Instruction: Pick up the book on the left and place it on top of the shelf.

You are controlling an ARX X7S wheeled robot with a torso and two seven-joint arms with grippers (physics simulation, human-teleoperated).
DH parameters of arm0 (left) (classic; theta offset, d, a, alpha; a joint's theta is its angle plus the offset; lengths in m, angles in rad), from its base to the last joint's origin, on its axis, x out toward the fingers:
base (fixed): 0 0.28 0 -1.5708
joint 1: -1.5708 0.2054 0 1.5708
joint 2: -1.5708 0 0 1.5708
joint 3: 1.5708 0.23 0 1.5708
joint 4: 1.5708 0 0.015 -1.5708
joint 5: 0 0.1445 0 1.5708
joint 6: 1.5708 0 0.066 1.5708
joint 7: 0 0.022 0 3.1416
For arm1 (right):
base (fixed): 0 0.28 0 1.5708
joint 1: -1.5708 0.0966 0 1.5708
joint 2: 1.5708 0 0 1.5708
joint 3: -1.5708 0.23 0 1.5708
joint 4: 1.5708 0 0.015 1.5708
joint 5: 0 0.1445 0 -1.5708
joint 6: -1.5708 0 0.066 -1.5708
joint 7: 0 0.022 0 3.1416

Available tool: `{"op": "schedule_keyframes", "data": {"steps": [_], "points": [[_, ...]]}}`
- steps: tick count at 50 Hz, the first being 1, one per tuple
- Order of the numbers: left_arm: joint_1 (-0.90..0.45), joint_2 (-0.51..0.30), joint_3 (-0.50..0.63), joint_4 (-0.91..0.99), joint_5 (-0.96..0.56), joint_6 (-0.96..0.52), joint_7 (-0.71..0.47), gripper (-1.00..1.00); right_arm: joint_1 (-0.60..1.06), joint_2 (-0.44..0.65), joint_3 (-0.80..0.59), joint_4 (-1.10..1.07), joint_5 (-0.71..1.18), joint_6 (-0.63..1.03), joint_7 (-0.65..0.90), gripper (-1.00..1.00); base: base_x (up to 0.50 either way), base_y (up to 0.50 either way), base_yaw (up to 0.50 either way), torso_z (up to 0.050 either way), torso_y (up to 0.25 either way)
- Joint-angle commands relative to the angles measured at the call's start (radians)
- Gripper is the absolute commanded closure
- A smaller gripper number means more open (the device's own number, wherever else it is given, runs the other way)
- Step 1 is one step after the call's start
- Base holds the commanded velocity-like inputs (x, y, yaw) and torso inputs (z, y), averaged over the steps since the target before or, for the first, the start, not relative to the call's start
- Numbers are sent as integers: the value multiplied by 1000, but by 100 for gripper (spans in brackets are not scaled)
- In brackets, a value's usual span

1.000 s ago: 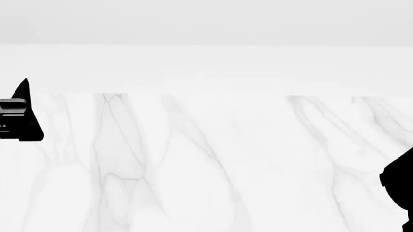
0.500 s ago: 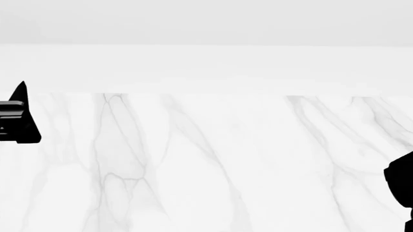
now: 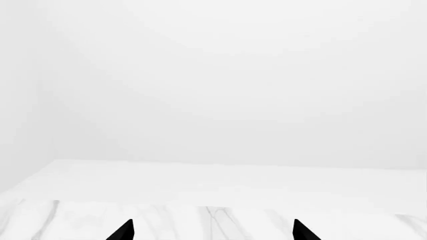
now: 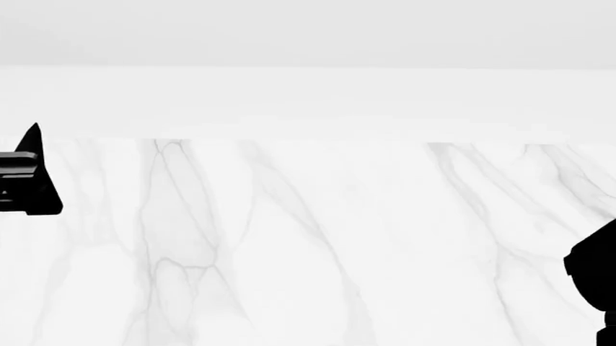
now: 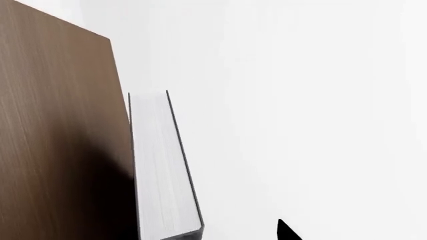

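Note:
In the right wrist view a book [image 5: 160,170] with white page edges and a thin dark cover stands against a flat board of the dark brown shelf [image 5: 60,125]. One black fingertip [image 5: 287,232] of my right gripper [image 5: 220,236] shows beside the book, apart from it. The other finger is hidden. In the head view only a black part of the right arm [image 4: 596,281] shows at the right edge. My left gripper [image 3: 212,234] is open and empty over the marble table [image 3: 233,220]. It sits at the head view's left edge [image 4: 29,173]. The head view shows neither book nor shelf.
The white marble table [image 4: 308,238] with grey veins fills the head view, with a plain white wall behind it. Its far edge runs across the view. The shelf and book lie outside the head view, on the right arm's side.
My left gripper has shifted slightly down and toward the left edge of the head view. The right arm has barely moved.

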Motion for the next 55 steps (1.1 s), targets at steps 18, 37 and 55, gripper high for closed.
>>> {"op": "schedule_keyframes", "data": {"steps": [18,37,55], "points": [[0,-3,9,-8,-8,7,-6,-100,77,-126,-139,0,-62,-248,-65,-100,0,0,0,0,0],[-1,-7,8,-11,-15,13,-9,-100,102,-155,-121,0,-33,-349,-74,-100,0,0,0,0,0],[9,-5,24,-26,-8,40,-9,-100,31,-157,498,-1,146,-809,-452,-100,0,0,0,0,0]]}}
